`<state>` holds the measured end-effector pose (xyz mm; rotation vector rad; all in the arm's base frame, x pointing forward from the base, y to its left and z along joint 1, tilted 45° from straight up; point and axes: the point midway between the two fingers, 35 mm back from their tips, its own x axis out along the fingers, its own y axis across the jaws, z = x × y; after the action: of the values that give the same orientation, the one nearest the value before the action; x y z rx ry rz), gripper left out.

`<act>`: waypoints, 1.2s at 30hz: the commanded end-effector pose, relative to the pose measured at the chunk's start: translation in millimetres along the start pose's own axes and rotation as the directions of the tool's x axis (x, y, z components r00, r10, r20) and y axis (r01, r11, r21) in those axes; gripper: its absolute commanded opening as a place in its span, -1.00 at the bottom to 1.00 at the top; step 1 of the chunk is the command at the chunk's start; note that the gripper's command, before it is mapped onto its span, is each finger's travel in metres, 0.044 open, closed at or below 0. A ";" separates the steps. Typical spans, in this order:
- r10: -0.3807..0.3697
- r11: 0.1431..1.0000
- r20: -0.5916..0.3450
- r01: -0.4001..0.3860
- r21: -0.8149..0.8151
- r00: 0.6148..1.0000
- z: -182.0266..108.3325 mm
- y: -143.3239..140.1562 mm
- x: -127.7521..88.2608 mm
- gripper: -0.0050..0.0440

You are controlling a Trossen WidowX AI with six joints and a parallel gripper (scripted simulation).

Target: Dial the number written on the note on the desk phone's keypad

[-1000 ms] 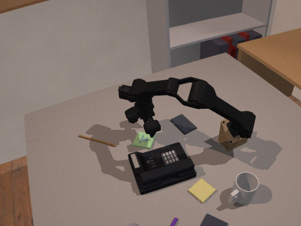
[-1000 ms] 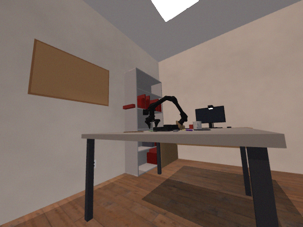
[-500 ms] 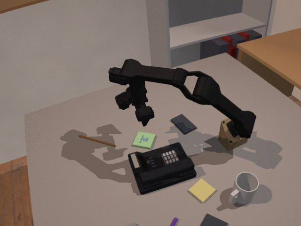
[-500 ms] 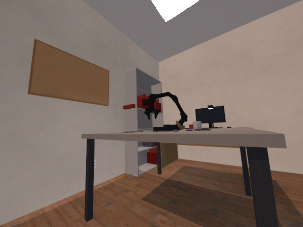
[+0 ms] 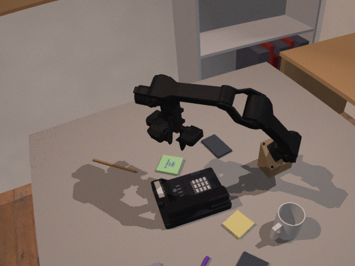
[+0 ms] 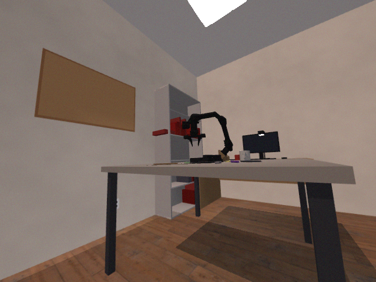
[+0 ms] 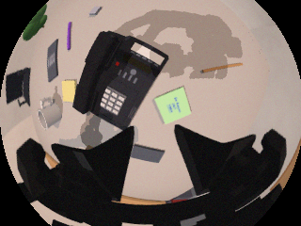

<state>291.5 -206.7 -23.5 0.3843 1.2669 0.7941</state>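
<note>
The black desk phone [image 5: 189, 196] lies on the grey desk with its handset [image 5: 197, 212] in the cradle along the near side and its light keypad [image 5: 201, 184] facing up. The green note [image 5: 170, 164] with small blue writing lies just behind the phone. My gripper [image 5: 176, 144] hangs well above the desk, over the spot behind the note, with its fingers partly apart and nothing between them. In the wrist view the fingers frame the desk, with the phone [image 7: 119, 82] to the upper left and the note [image 7: 173, 105] just above the right finger.
A pencil [image 5: 113, 165] lies left of the note. A dark notebook [image 5: 216, 145] lies behind the phone. A yellow pad [image 5: 238, 224] and a white mug [image 5: 289, 221] sit to the front right. The arm's wooden base block [image 5: 270, 161] stands at the right.
</note>
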 end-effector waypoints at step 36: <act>-0.030 0.527 0.022 0.034 -0.849 0.999 15.0 93.9 35.0 -0.85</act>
<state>270.2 -131.8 35.4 -0.4588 0.7236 1.2690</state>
